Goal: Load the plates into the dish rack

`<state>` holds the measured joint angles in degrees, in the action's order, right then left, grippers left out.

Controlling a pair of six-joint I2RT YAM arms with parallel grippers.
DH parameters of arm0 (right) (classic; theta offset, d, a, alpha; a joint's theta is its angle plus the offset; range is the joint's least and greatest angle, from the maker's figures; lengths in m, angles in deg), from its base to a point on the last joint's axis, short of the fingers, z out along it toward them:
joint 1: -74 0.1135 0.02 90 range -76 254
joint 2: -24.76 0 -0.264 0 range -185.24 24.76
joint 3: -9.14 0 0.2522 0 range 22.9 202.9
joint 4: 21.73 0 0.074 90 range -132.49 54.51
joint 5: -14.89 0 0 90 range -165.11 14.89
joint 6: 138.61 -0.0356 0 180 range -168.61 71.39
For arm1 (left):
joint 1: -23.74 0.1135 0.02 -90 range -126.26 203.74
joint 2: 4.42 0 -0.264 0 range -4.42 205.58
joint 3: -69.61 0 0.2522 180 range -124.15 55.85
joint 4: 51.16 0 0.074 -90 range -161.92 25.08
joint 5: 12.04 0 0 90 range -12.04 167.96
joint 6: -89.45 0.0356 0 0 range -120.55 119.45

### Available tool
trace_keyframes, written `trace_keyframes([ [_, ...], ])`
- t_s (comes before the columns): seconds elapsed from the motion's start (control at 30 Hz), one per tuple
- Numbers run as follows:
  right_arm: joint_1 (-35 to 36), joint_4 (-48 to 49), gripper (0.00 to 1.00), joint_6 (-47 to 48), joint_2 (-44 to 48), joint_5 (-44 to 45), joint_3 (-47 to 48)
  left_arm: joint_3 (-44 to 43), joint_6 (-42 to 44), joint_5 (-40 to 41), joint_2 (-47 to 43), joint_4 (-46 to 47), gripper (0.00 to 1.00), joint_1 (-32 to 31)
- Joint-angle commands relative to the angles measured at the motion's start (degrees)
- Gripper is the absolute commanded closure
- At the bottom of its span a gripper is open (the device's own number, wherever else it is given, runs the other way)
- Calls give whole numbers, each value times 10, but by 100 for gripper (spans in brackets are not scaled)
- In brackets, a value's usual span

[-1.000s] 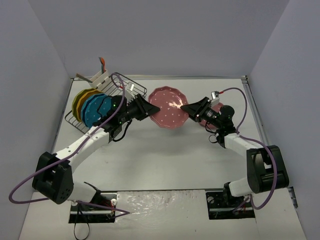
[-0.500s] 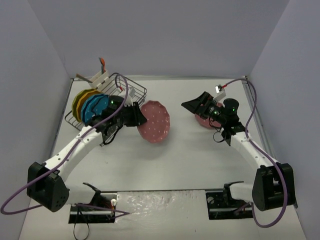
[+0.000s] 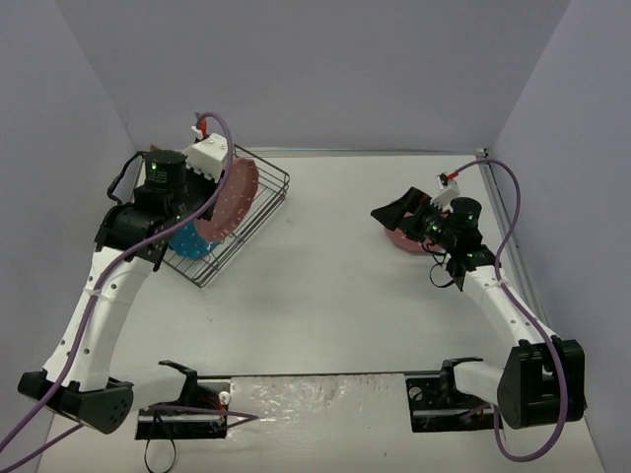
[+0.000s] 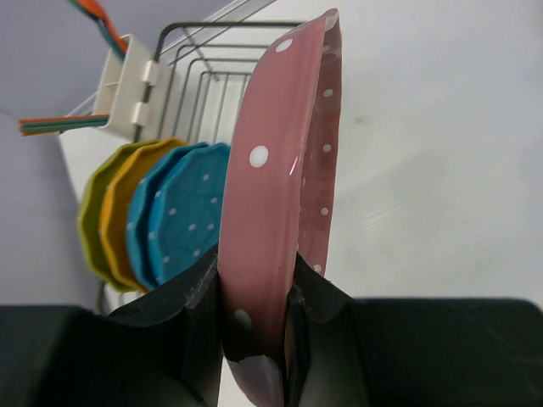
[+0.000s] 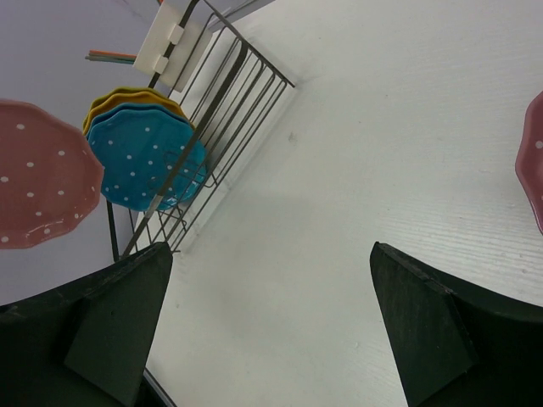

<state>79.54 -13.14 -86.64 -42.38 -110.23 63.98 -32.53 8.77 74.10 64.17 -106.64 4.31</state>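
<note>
My left gripper (image 4: 259,288) is shut on the rim of a pink dotted plate (image 4: 271,170), which stands on edge above the dish rack (image 3: 268,189). In the rack (image 4: 212,85), yellow-green plates (image 4: 95,212) and teal plates (image 4: 182,212) stand upright, just left of the held pink plate (image 3: 231,197). My right gripper (image 3: 394,212) is open and empty, hovering over another pink plate (image 3: 402,240) that lies on the table at the right. In the right wrist view the gripper (image 5: 271,322) shows wide-set fingers (image 5: 110,314), and that lying plate (image 5: 533,170) shows at the right edge.
A white utensil caddy (image 4: 127,80) with orange and green utensils hangs on the rack's far corner. Grey walls close in on the left, back and right. The table's right edge (image 3: 498,212) runs close to the right arm.
The left arm has carried the pink plate from the table's middle up and left to above the rack, turning it on edge. The right gripper let go, opened wide and drew back right.
</note>
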Motion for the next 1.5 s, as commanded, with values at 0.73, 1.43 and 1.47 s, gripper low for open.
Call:
trace_keyframes([
  [0.73,-43,45,0,-2,15,-60,-40,-24,252,-3,169,61,100,135],
  [1.43,-53,14,0,23,9,-35,-41,41,227,-12,209,114,79,144],
  [1.47,-53,12,0,24,9,-31,-41,46,226,-9,209,119,74,145],
])
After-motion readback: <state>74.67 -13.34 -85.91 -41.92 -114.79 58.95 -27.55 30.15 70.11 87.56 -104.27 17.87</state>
